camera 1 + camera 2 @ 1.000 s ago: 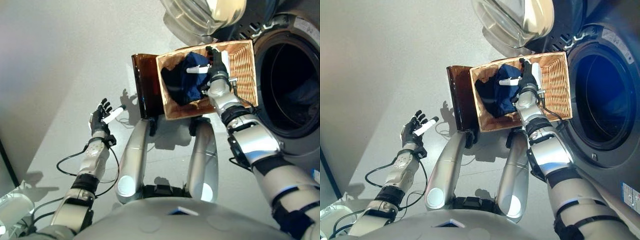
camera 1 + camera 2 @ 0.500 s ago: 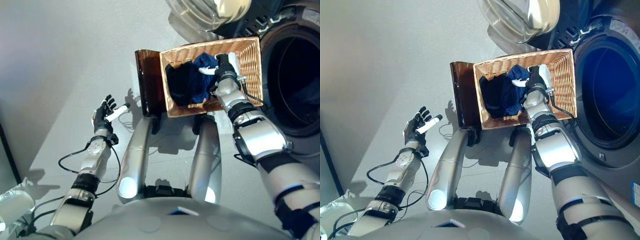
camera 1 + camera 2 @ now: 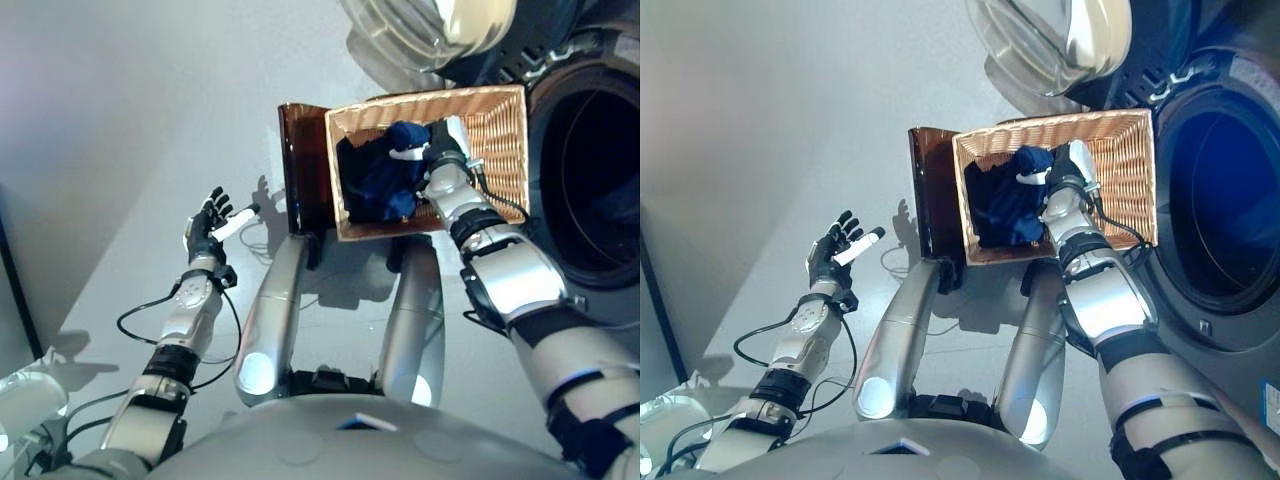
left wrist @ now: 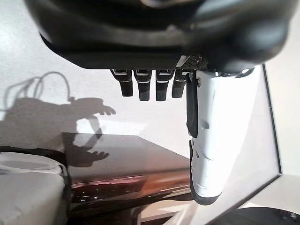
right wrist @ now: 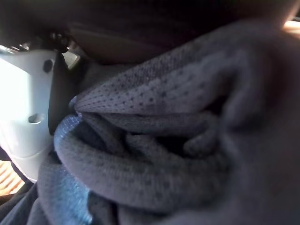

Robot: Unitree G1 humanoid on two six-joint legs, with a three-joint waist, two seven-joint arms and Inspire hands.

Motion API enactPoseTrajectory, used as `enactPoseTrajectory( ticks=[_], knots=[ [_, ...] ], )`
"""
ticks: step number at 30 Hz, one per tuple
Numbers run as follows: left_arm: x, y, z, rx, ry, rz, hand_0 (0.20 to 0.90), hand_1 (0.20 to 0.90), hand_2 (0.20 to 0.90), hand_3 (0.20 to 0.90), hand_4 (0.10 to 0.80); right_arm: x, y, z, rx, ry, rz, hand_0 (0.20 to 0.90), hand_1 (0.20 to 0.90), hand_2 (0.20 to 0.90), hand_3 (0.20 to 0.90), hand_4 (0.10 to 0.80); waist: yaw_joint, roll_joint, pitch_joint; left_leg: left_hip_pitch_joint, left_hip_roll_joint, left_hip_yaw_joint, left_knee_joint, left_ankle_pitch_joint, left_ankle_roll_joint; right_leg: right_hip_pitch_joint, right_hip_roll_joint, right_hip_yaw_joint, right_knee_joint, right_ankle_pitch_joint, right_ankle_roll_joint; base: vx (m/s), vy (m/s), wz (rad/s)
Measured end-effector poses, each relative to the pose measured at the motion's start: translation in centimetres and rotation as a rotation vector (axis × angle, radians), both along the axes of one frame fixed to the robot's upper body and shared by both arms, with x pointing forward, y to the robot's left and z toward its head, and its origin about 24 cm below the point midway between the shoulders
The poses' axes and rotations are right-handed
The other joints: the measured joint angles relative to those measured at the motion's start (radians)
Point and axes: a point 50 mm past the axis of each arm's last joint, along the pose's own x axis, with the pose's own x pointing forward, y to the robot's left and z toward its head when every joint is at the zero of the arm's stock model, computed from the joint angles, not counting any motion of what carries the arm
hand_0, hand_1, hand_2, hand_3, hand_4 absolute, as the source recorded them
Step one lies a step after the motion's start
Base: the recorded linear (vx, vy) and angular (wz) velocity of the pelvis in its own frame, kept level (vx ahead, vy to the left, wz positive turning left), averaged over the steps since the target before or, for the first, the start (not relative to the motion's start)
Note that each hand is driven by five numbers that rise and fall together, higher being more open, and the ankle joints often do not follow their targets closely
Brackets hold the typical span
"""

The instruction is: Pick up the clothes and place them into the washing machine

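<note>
Clothes (image 3: 385,180), dark blue, lie bunched in the basket (image 3: 495,130) left of the washer (image 3: 1220,210) (its drum too dark to read). Right hand (image 3: 440,150) clutches a fold, its fingers mostly buried in cloth. Left hand (image 3: 205,228) hangs slack-fingered and empty, far left
</note>
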Motion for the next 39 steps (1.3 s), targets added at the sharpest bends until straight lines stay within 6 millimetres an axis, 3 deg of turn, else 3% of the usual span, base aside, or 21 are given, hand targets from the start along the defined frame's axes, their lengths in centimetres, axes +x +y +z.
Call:
enactPoseTrajectory(
  ticks=[4,8,11,13,17,23,29,32,39],
  knots=[
    [-0.2,0.1,-0.4,0.001,0.016,0.005,0.900,0.900,0.900,0.900,0.800,-0.7,0.4,-1.0,0.048,-0.014,0.017,0.200,0.200,0.200,0.200,0.300,-0.005,-0.001,-0.016,0.013,0.013,0.001,-0.041,0.013,0.009,0.018,0.013,-0.001,-0.061,0.006,0.009,0.014,0.018,-0.17],
    [-1.1,0.5,-1.2,0.000,0.051,0.028,0.900,0.900,0.900,0.900,0.800,-2.7,0.7,-4.0,0.207,0.012,-0.026,0.200,0.200,0.200,0.200,0.300,-0.029,-0.021,-0.027,0.093,0.014,0.009,-0.111,0.022,0.013,0.095,0.019,0.001,-0.147,0.036,0.021,0.024,0.013,-0.13],
    [-1.3,0.6,-1.3,-0.004,0.055,0.034,0.900,0.900,0.900,0.900,0.800,-3.7,0.0,-5.2,0.310,0.014,-0.088,0.200,0.200,0.200,0.200,0.300,-0.032,-0.036,-0.036,0.132,0.014,0.024,-0.169,0.037,0.021,0.127,0.016,0.002,-0.213,0.094,0.035,0.030,0.006,-0.20],
    [-1.2,0.6,-1.2,-0.008,0.051,0.028,0.900,0.900,0.900,0.900,0.800,-4.1,-0.6,-5.4,0.326,0.014,-0.108,0.200,0.200,0.200,0.200,0.300,-0.035,-0.039,-0.035,0.155,0.014,0.026,-0.197,0.042,0.025,0.151,0.017,0.000,-0.243,0.108,0.054,0.037,-0.011,-0.07],
    [-1.3,0.7,-1.3,-0.033,0.048,0.044,0.900,0.900,0.900,0.900,0.800,-4.1,-1.7,-5.1,0.374,-0.016,-0.153,0.200,0.200,0.200,0.200,0.300,-0.043,-0.048,-0.034,0.220,0.014,0.030,-0.269,0.061,0.026,0.210,0.017,-0.003,-0.310,0.130,0.066,-0.019,-0.011,-0.05],
    [-1.5,0.9,-1.5,-0.043,0.057,0.059,0.900,0.900,0.900,0.900,0.800,-3.8,-1.7,-4.4,0.462,-0.069,-0.166,0.200,0.200,0.200,0.200,0.300,-0.053,-0.066,-0.030,0.338,0.014,0.047,-0.431,0.122,0.025,0.308,0.016,-0.007,-0.439,0.176,0.067,0.073,-0.032,-0.06],
    [-1.6,1.0,-1.8,-0.058,0.061,0.063,0.900,0.900,0.900,0.900,0.800,-4.7,-1.6,-4.6,0.601,-0.133,-0.165,0.200,0.200,0.200,0.200,0.300,-0.062,-0.086,-0.041,0.473,0.015,0.049,-0.629,0.201,0.023,0.430,0.024,-0.024,-0.611,0.244,0.069,0.079,-0.028,-0.05],
    [-1.9,1.5,-2.1,-0.061,0.075,0.089,0.900,0.900,0.900,0.900,0.800,-5.2,-1.3,-5.2,0.645,-0.133,-0.161,0.200,0.200,0.200,0.200,0.300,-0.078,-0.098,-0.046,0.508,0.015,0.050,-0.666,0.212,0.025,0.463,0.026,-0.027,-0.645,0.255,0.071,0.066,-0.010,-0.04],
    [-2.0,2.2,-2.0,-0.064,0.072,0.127,0.900,0.900,0.900,0.900,0.800,-8.7,-2.8,-8.1,0.932,-0.201,-0.379,0.200,0.200,0.200,0.200,0.300,-0.107,-0.114,-0.058,0.560,0.014,0.057,-0.708,0.217,0.026,0.509,0.027,-0.023,-0.680,0.260,0.075,0.057,0.009,-0.04]
  ],
)
